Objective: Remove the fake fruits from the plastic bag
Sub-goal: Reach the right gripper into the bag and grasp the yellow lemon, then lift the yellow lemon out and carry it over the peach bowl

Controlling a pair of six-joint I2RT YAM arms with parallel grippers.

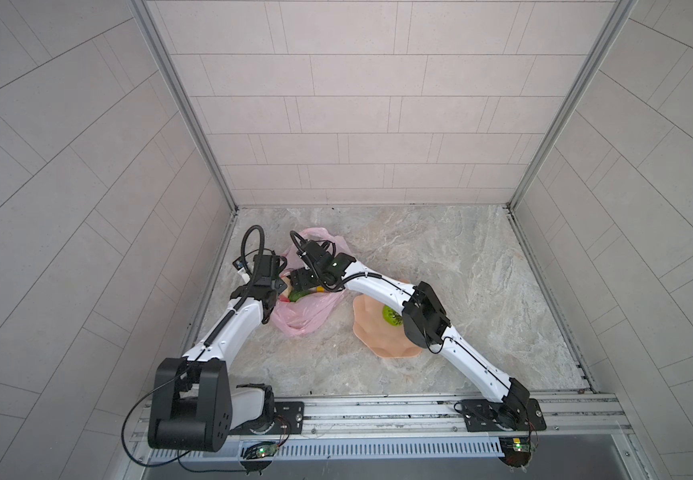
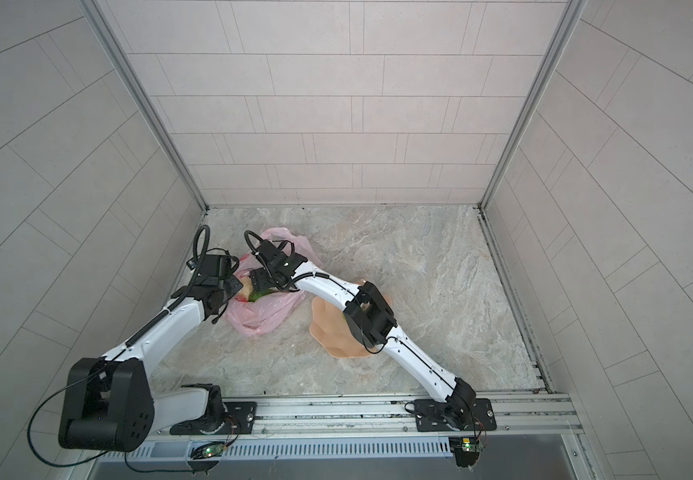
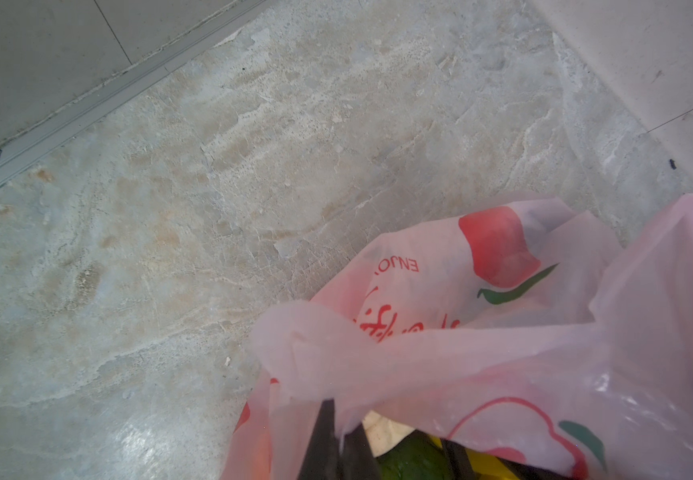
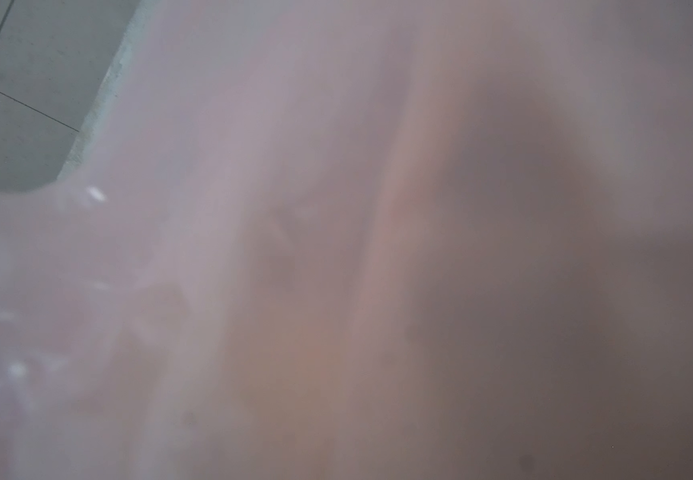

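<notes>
The pink plastic bag [image 1: 303,320] [image 2: 261,318] lies crumpled on the stone floor at the left. My left gripper [image 3: 338,440] is shut on the film at the rim of the bag's mouth. Inside the mouth lie fake fruits: a green one [image 3: 411,461] [image 1: 294,296], a cream one [image 3: 382,428] and a yellow one [image 3: 486,463]. My right gripper [image 1: 299,286] reaches across into the mouth. Its fingertips are hidden there. Blurred pink film [image 4: 253,249] fills the right wrist view. A dark finger [image 3: 457,457] stands between the green and yellow fruits.
A peach scalloped dish [image 1: 378,340] [image 2: 336,340] lies right of the bag under the right arm, with a green cut fruit [image 1: 392,316] on it. The left wall rail [image 1: 211,282] runs close behind the left arm. Bare stone floor [image 1: 461,266] stretches to the right.
</notes>
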